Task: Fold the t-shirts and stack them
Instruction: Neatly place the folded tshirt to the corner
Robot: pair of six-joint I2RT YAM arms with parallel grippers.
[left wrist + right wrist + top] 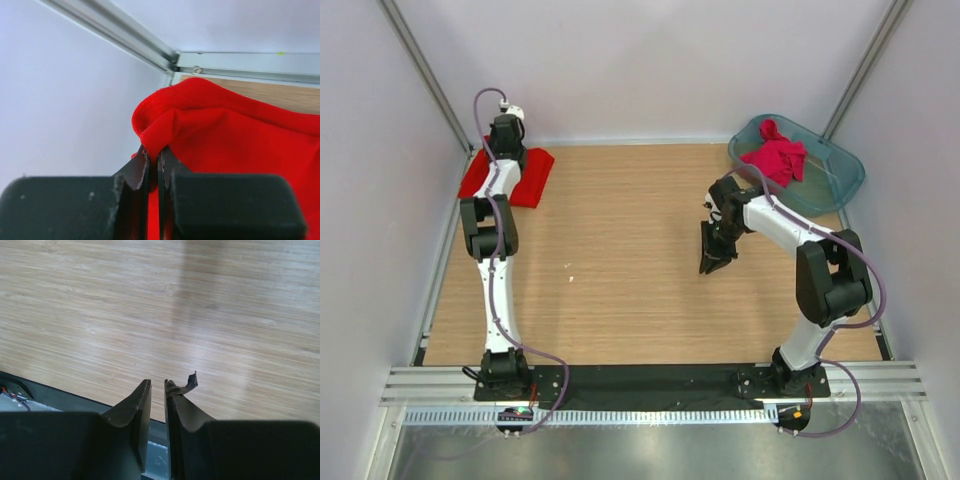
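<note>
The red t-shirt (527, 176) lies far left, the crimson t-shirt (775, 160) in the teal tub (835, 175) far right.
The left gripper (153, 152) pinches a red fold by the corner rail (125, 37); the right gripper (157, 385) hangs over the bare wooden table (620, 250), jaws narrowly apart, empty; white walls (650, 60) around.

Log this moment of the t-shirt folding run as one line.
left gripper: shut on red t-shirt, far-left corner | right gripper: slightly open, empty, over table | crimson t-shirt: in teal tub

Soft red cloth tee (240, 130), matt wood-grain table (150, 300), transl. plastic tub (832, 178)
</note>
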